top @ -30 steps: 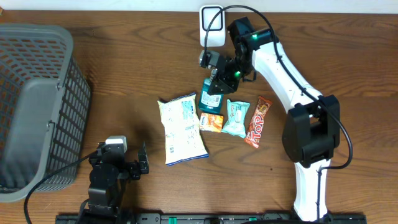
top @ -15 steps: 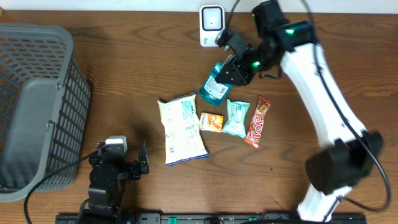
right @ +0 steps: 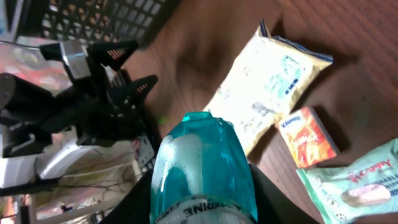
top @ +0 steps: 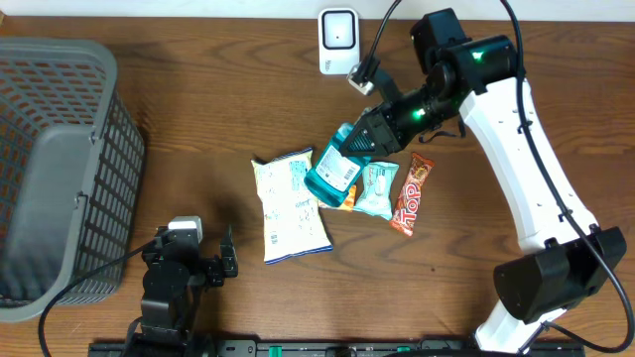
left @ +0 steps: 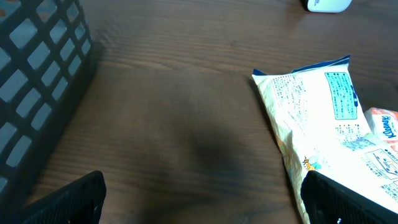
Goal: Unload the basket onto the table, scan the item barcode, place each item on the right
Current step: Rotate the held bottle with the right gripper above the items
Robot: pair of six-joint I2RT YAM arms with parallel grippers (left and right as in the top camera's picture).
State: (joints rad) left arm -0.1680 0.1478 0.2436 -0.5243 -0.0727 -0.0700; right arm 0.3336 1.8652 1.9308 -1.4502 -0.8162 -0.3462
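A dark brown wooden table is seen from above, and its grain is shown running from the left edge across to the right edge. Along the far edge a narrow pale strip is picked up, wall or floor, it cannot be told which. Soft, even light is thrown over the surface. In the left wrist view a dull sheen is caught towards the far edge, and a faint, blurred shadow is laid on the wood nearer in.
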